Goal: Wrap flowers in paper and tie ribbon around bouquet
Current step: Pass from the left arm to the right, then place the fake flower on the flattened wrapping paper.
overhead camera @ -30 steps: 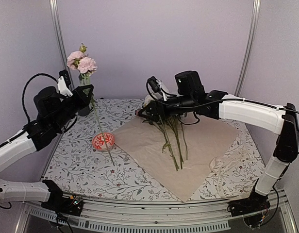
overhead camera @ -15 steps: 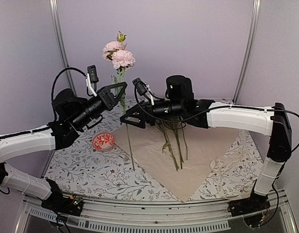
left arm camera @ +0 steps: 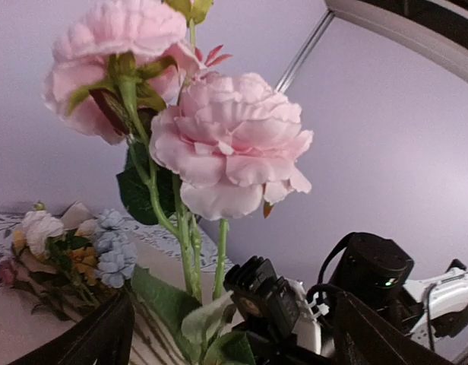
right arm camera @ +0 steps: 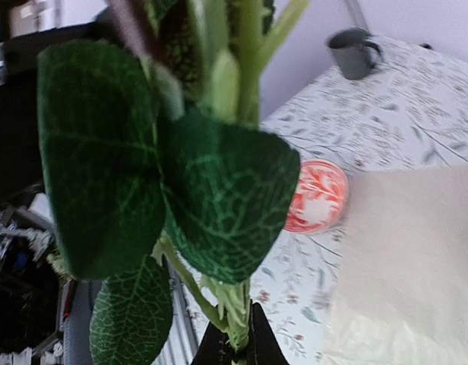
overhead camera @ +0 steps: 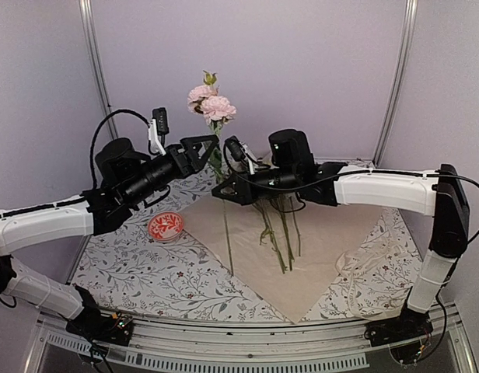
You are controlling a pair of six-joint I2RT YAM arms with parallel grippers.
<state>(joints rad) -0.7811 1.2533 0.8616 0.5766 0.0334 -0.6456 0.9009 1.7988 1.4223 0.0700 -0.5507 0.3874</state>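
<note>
Soft, mostly matt surfaces
thin matt paper (overhead camera: 317, 233); printed cloth tablecloth (overhead camera: 138, 272); glossy dish (overhead camera: 166, 226); flowers (left arm camera: 230, 144) with soft fabric-like petals; rough-veined leaves (right arm camera: 226, 205)

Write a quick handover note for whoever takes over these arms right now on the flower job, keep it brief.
Left gripper: open, fingers either side of the stem of the pink flower.
Right gripper: shut on that stem, holding the flower upright above the table.
Other flowers lie on the paper, which is flat and unwrapped. Ribbon lies loose by the paper's right edge.
Done: some flowers laid on the paper.
Left: lay down the pink flower, wrap, tie the ribbon.
</note>
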